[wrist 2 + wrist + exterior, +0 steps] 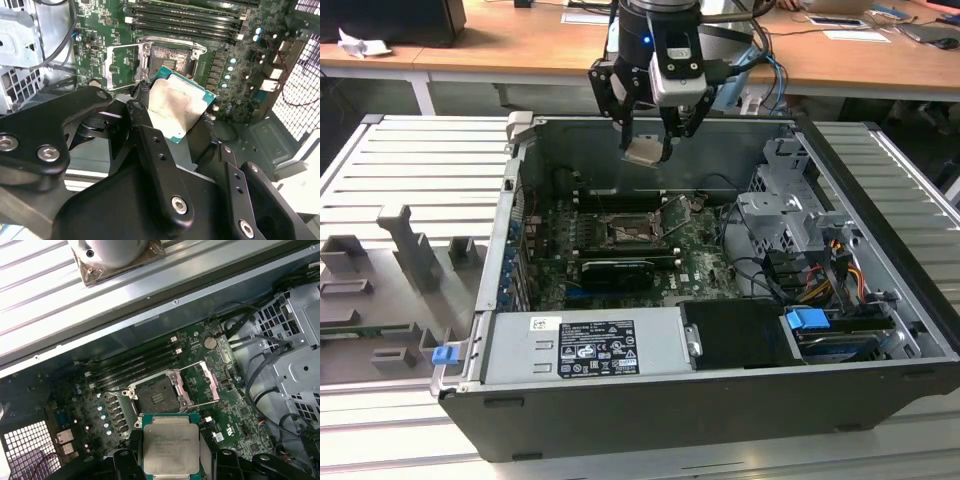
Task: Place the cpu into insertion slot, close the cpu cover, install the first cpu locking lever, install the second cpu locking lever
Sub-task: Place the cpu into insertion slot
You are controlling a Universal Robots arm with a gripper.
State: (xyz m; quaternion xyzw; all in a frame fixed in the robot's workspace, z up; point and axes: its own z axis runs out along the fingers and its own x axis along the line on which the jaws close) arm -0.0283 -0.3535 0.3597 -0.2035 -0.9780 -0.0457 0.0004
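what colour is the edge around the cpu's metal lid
Teal green, around the pale silver-beige top of the cpu; clearest in the second wrist view.

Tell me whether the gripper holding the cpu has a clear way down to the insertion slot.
Probably yes: the cpu cover stands swung open, the insertion slot lies bare, and nothing shows between it and the cpu in the gripper.

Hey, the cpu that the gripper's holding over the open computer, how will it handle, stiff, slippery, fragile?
The cpu looks like a thin flat plate, so probably stiff and light. Its smooth metal top, with the gripper pinching only its edges, suggests it could slip. The thin green rim looks likely to chip if dropped.
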